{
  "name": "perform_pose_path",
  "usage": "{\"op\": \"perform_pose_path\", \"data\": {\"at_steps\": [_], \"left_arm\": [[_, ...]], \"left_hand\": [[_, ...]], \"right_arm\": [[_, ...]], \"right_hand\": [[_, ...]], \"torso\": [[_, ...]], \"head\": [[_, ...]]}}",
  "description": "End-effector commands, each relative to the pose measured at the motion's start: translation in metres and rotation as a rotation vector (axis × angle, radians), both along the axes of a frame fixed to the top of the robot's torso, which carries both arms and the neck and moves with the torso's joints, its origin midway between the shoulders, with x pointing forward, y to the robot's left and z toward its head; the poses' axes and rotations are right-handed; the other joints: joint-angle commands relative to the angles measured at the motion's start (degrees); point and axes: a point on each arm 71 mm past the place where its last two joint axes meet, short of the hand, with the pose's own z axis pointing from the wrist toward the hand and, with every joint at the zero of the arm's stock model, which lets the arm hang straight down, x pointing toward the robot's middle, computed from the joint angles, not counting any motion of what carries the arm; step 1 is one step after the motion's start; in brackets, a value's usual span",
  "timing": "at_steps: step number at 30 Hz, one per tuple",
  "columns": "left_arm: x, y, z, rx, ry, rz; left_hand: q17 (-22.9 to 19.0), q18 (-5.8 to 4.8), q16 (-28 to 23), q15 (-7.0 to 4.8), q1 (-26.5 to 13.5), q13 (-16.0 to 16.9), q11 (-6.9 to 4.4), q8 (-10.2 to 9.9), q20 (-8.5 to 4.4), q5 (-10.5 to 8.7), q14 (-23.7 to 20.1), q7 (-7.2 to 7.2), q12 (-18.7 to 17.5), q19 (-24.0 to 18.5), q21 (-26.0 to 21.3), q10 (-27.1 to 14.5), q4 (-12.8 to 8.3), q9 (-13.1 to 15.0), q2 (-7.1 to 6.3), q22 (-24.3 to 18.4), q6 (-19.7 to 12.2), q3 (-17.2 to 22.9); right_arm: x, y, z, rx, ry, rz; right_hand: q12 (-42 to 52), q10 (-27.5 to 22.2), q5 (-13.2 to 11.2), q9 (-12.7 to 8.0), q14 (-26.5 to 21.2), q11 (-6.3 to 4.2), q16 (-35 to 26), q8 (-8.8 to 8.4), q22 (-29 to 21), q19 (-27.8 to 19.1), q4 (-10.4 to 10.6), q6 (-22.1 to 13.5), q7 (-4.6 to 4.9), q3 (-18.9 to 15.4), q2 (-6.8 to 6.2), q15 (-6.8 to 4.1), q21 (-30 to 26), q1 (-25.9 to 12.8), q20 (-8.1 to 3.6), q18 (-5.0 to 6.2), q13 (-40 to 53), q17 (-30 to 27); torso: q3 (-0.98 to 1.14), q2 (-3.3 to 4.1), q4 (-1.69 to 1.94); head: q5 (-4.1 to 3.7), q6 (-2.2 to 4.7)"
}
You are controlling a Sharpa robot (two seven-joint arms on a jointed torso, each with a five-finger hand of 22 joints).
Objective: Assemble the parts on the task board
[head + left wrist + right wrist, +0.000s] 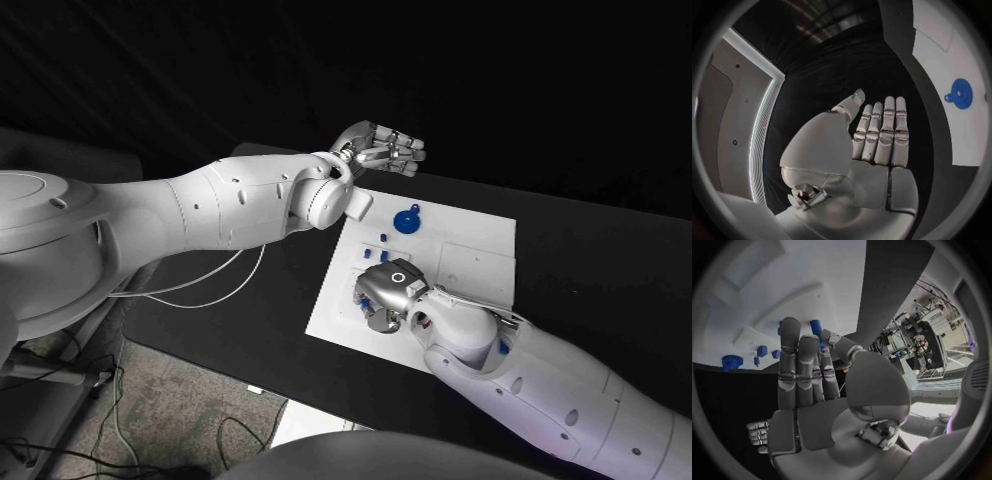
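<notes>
A black table (606, 260) carries the scene. The white task board (469, 245) lies flat on it near the middle, its long side running from about one o'clock to seven o'clock, with bare black tabletop around it.

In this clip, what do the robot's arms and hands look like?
Both arms are smooth, glossy white shells with rounded joints and small dark round holes along them. The left arm has thin pale cables hanging beneath it. Each ends in a silver, metallic hand: left hand, right hand. The fingers are built of segmented silver links; the right hand's back carries a small white ring mark.
</notes>
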Motion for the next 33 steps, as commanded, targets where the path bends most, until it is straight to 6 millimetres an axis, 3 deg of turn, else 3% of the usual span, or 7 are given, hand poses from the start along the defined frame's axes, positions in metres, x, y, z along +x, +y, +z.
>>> {"op": "perform_pose_path", "data": {"at_steps": [1,11,16,19,24,27,33], "left_arm": [[0.000,-0.002,0.001,-0.010,-0.002,-0.016],[0.000,0.000,0.001,-0.008,0.000,-0.011],[0.000,0.000,0.000,-0.007,0.001,-0.010],[0.001,0.001,0.000,-0.007,0.001,-0.010],[0.000,0.001,-0.001,-0.007,0.004,-0.010],[0.000,0.001,-0.001,-0.007,0.006,-0.010],[0.000,0.004,-0.002,-0.005,0.008,-0.005]], "left_hand": [[-0.06,0.88,-0.29,0.07,-0.26,-0.04,-0.07,0.12,0.35,-0.07,-0.40,-0.08,0.19,-0.01,0.34,-0.26,-0.14,0.04,0.46,-0.04,-0.32,-0.18],[-0.05,0.89,-0.29,0.08,-0.33,-0.03,-0.07,0.13,0.36,-0.08,-0.42,-0.07,0.20,0.02,0.33,-0.28,-0.07,0.04,0.53,-0.17,-0.35,-0.22],[-0.05,0.89,-0.29,0.08,-0.33,-0.03,-0.07,0.13,0.36,-0.08,-0.42,-0.07,0.20,0.02,0.33,-0.28,-0.07,0.04,0.53,-0.17,-0.35,-0.22],[-0.05,0.89,-0.29,0.08,-0.33,-0.03,-0.07,0.13,0.36,-0.08,-0.42,-0.07,0.20,0.02,0.33,-0.28,-0.07,0.04,0.53,-0.17,-0.35,-0.22],[-0.04,0.90,-0.28,0.08,-0.31,-0.04,-0.06,0.10,0.36,-0.03,-0.40,-0.05,0.19,0.07,0.34,-0.30,-0.08,0.03,0.50,-0.31,-0.48,-0.24],[-0.04,0.90,-0.28,0.08,-0.31,-0.04,-0.06,0.10,0.36,-0.03,-0.40,-0.05,0.19,0.07,0.34,-0.30,-0.08,0.03,0.50,-0.31,-0.48,-0.24],[-0.04,0.90,-0.28,0.08,-0.31,-0.04,-0.06,0.10,0.36,-0.03,-0.40,-0.05,0.19,0.07,0.34,-0.30,-0.08,0.03,0.50,-0.31,-0.48,-0.24]], "right_arm": [[-0.002,-0.004,-0.013,-0.077,0.032,0.000],[0.001,-0.008,-0.011,-0.017,0.023,-0.012],[0.001,-0.008,-0.008,0.031,0.020,-0.014],[0.001,-0.008,-0.006,0.056,0.011,-0.020],[0.001,-0.009,0.000,0.113,-0.016,-0.037],[0.000,-0.011,0.003,0.151,-0.027,-0.043],[-0.002,-0.015,0.012,0.253,-0.044,-0.040]], "right_hand": [[0.23,0.73,0.30,-0.14,-0.25,-1.50,-0.40,0.13,-0.07,1.87,0.14,-0.86,0.25,-0.96,0.64,0.00,-0.35,-0.26,-0.13,1.01,-0.04,-0.07],[0.24,-7.85,2.51,-0.62,-0.17,0.90,-0.31,0.04,-0.82,2.12,1.22,-8.51,1.82,-9.69,-1.01,1.82,-1.50,-3.14,1.41,1.58,-0.19,-0.35],[0.38,-15.22,2.84,-0.66,-0.57,2.61,0.01,0.08,-2.71,2.31,1.69,-12.99,1.48,-22.08,-0.29,3.28,-2.75,0.21,3.23,3.34,-0.06,-1.74],[0.28,-16.61,3.05,-0.68,-1.02,2.92,0.20,0.07,-3.36,2.17,2.12,-14.48,0.93,-23.89,-0.54,3.47,-3.11,1.33,3.47,3.45,-0.26,-2.35],[0.31,-18.36,3.29,-0.79,-1.51,3.34,0.07,-0.03,-4.59,2.14,5.65,-17.94,1.50,-24.49,-3.13,3.68,-3.79,3.05,3.68,3.58,-0.23,-3.78],[0.07,-21.68,4.07,-0.84,-1.43,4.01,-0.05,-0.10,-5.98,2.32,12.02,-18.95,1.83,-26.16,-5.54,4.10,-4.09,6.22,4.10,4.05,-0.35,-4.83],[0.03,-22.31,4.05,-0.81,-1.43,4.04,0.25,-0.08,-7.26,2.36,15.45,-18.59,1.79,-27.30,-6.62,4.02,-3.43,7.84,4.02,4.13,-0.38,-5.17]], "torso": [[0.08,-0.02,0.01],[0.23,0.00,-0.16],[0.26,0.00,-0.04],[0.25,0.02,-0.02],[0.29,-0.01,-0.05],[0.38,-0.04,-0.04],[0.33,-0.03,-0.29]], "head": [[0.02,0.00],[-0.28,0.01],[-0.66,-0.01],[-0.84,0.03],[-0.93,0.06],[-1.13,-0.02],[-1.34,0.17]]}}
